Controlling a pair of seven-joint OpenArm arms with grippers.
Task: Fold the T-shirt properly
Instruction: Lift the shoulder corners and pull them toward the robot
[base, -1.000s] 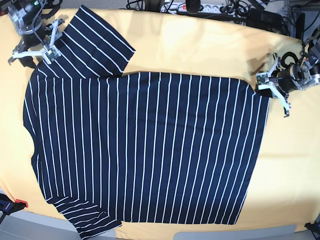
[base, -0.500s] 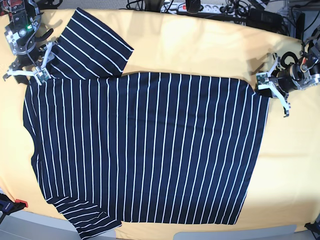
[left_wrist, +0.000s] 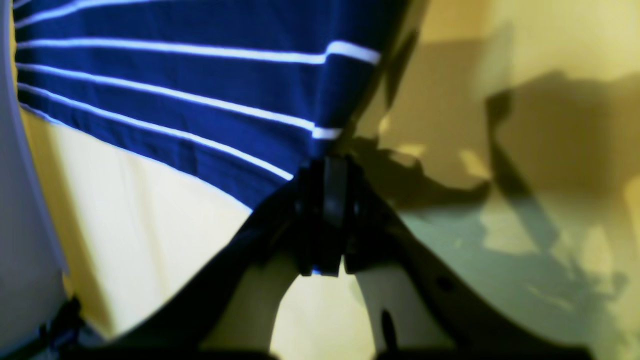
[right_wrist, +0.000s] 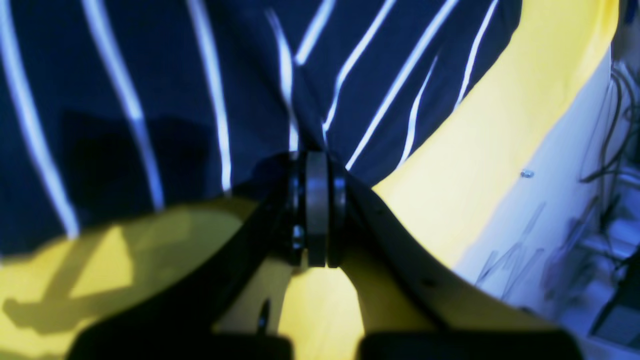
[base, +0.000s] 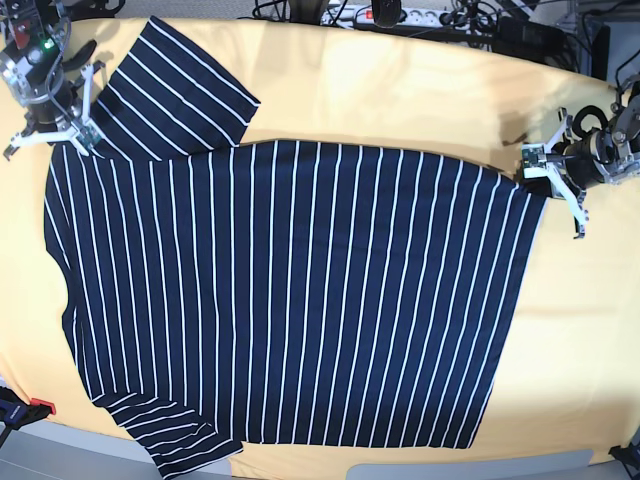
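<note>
The T-shirt (base: 290, 290), dark navy with thin white stripes, lies spread flat on the yellow table cover (base: 400, 90), one sleeve (base: 175, 90) pointing to the far left. At the far-left shoulder my right gripper (base: 52, 138) is shut on the T-shirt; in the right wrist view the cloth (right_wrist: 150, 100) bunches at the closed right gripper (right_wrist: 310, 155). My left gripper (base: 538, 180) holds the hem corner at the right edge. The left wrist view shows the left gripper (left_wrist: 327, 150) shut on the striped T-shirt corner (left_wrist: 175, 85).
A power strip and tangled cables (base: 390, 15) run along the table's far edge. A red clamp (base: 25, 408) sits at the near-left corner. A grey table edge (base: 450, 468) runs along the front.
My right gripper has moved left to the shoulder beside the sleeve and closed from open onto the cloth. The left gripper has shifted slightly right, still holding the corner.
</note>
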